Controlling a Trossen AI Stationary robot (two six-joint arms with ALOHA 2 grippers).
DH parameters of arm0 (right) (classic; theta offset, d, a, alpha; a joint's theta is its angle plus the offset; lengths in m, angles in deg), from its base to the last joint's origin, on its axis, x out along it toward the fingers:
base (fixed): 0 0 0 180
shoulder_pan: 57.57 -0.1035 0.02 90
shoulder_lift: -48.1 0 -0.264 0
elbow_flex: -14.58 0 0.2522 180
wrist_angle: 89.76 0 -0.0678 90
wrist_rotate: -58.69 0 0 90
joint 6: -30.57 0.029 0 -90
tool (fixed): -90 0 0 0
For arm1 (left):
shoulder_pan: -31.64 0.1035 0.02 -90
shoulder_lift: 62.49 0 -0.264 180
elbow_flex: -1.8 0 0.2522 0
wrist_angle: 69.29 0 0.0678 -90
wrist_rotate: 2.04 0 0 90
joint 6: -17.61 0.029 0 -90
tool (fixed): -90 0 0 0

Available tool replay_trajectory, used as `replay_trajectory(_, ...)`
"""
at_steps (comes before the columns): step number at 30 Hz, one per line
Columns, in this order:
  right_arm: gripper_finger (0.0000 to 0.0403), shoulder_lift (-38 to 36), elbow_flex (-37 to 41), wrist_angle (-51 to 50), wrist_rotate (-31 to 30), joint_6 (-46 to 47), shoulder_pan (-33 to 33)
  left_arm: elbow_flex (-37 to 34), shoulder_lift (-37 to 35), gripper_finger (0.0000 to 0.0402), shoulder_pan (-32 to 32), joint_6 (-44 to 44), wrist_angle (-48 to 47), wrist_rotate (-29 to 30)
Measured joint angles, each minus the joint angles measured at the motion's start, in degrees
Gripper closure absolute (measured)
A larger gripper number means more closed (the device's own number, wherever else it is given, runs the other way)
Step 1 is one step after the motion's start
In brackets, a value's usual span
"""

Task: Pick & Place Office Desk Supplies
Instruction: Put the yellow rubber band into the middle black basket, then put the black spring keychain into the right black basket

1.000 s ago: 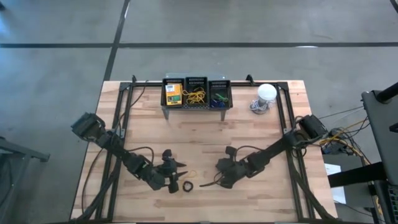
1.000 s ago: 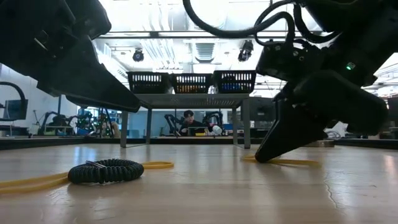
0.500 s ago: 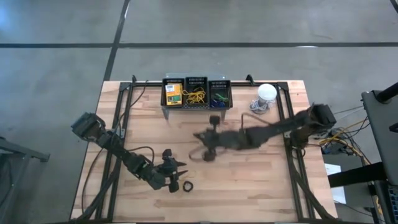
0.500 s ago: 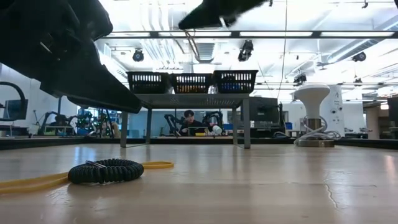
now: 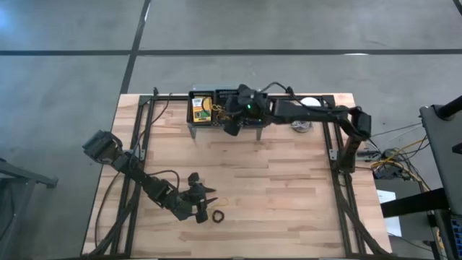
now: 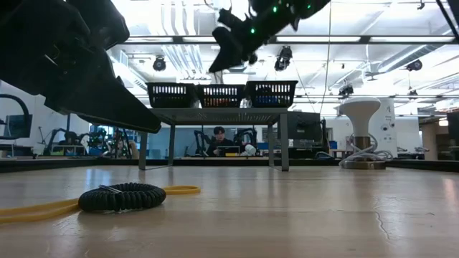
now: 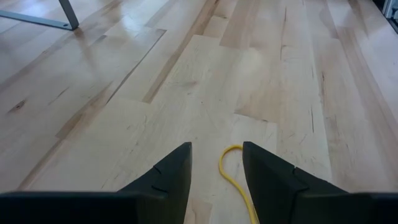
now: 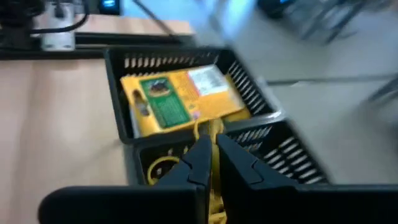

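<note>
A pale butcher-block table (image 5: pixel 289 195) stands on a grey concrete floor (image 5: pixel 65 79) crossed by dark seams. A black tubular frame (image 5: pixel 144 130) runs along the table's edges. Looking level across the tabletop, the room behind is a bright workshop: long strip lights (image 6: pixel 373 39) hang under a white ceiling threaded with ducts and cables, and the far wall is pale blue. A person (image 6: pixel 219 136) sits at a desk far back, among dark equipment and monitors (image 6: pixel 14 125). To the right of the table stands a grey cabinet (image 5: pixel 444 144), with coloured cables (image 5: pixel 393 159) beside it.
</note>
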Motion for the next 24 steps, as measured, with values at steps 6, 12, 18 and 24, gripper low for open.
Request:
replay_trajectory(6,0.0337,1.78,-1.75,-4.56,5.28,4.12,3.99,-0.02,0.0,0.0254,0.0,0.0,-0.41,0.02)
replay_trajectory(12,0.0272,-1.0,-2.32,-5.29,5.01,3.84,3.41,-0.04,0.0,0.0254,0.0,0.01,-0.89,0.02)
replay_trajectory(18,0.026,-6.74,-0.62,-4.97,4.82,0.23,-5.76,0.01,0.0,0.0254,0.0,-1.22,-1.14,0.06)
replay_trajectory(24,0.0278,-9.8,6.83,-4.49,4.98,-0.25,-21.71,0.07,0.0,0.0254,-0.02,-1.42,-0.93,0.22)
